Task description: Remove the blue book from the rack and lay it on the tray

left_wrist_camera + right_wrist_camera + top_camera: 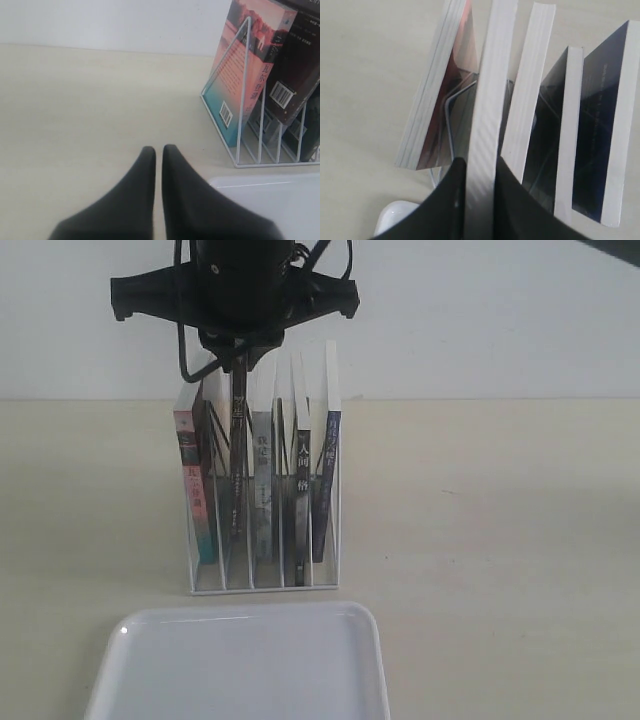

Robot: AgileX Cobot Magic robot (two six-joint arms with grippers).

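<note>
White rack (262, 587) holds five books (262, 470); right tool (480, 162) clamps second book (492, 75); left tool (158, 149) together.

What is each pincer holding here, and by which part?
Right pincer clamps the dark-spined book, next to the pink-and-teal book, by its top page edge. Left pincer is shut, holding nothing.

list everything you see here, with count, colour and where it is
Slots counted from the left in the exterior view.
rack: one, white wire, middle of table
pink-and-teal book: one, first slot
black book: one, second slot
grey book: one, third slot
other black book: one, fourth slot
blue book: one, fifth slot
tray: one, white, in front of rack
table: one, beige
left gripper: black, shut, low beside rack
right gripper: black, above rack, clamping black book
</note>
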